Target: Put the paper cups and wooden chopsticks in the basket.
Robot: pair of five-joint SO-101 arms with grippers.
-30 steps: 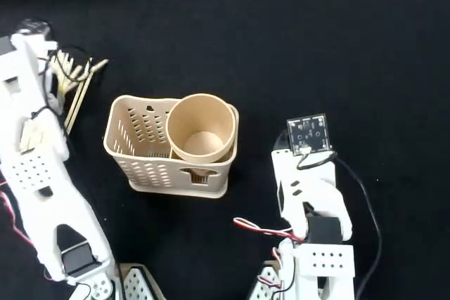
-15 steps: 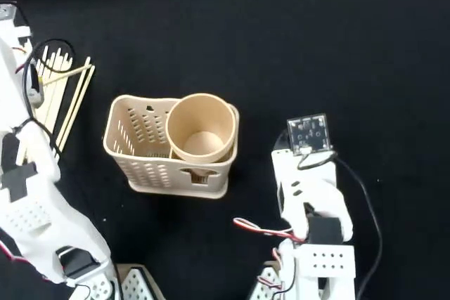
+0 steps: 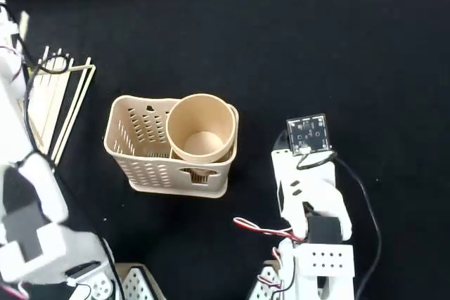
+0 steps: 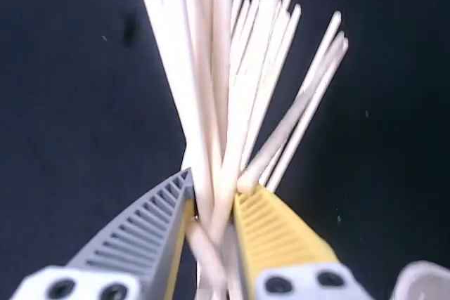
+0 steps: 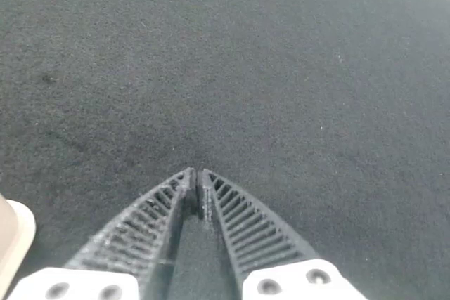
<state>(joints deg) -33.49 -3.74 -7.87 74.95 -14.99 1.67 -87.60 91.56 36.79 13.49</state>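
**Right end effector.** Nearest the arm bases, the right end effector (image 5: 195,182) sits to the right of the basket (image 3: 140,166). Its jaws are pressed together on nothing, over bare black tabletop (image 3: 351,68). It is judged to have no part in the current step.

**Basket and cup.** The basket stands upright. A paper cup (image 3: 200,128) sits mouth-up in the basket's right-hand compartment. The cup half of the task is judged done, as far as cups can be counted. Nothing can be made out in the basket's left-hand compartment.

**Chopsticks.** To the left of the basket and apart from it, some of the wooden chopsticks (image 4: 225,68) are clamped as a bundle in the left end effector (image 4: 211,198). The jaws are drawn narrow around one end, and the free ends fan out. The bundle is outside the basket. What is left is to carry it across and release it inside, and to put in the loose chopsticks still on the tabletop.

**Points not settled.**
- A second rim line below the cup may be a nested cup, or may not.
- From above, the left arm (image 3: 28,194) covers the grip and part of the bundle.
- It cannot be told whether the clamped chopsticks are lifted or resting on the tabletop.
- A pale corner (image 5: 10,237) at the edge of the right wrist view cannot be identified.
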